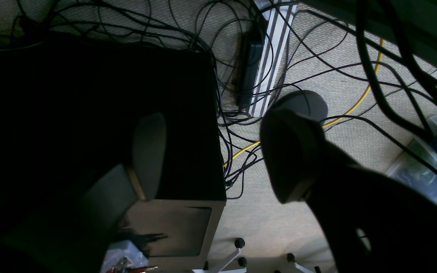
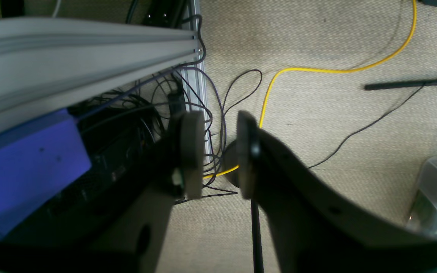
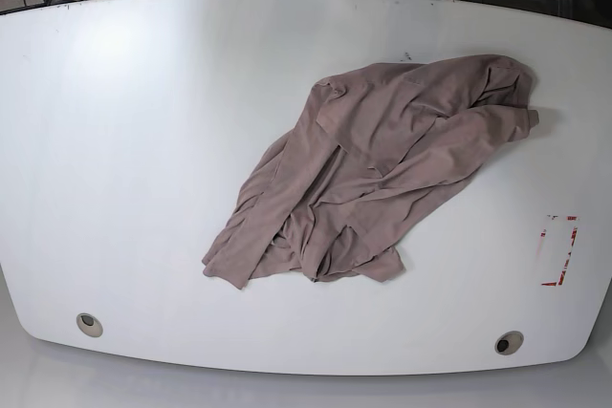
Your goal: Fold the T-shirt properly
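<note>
We see the T-shirt crumpled right of centre on the desk, long axis running near-left to far-right. Neither arm is over the desk; which is nearer, we cannot tell. Left tool is wide apart, right tool narrowly apart, both empty above floor cables.

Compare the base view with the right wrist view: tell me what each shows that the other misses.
Only the base view shows the T-shirt, crumpled on the white table.

Only the right wrist view shows the right gripper, jaws apart and empty, above carpet, beside a blue block.

Both show a yellow cable on the floor.
</note>
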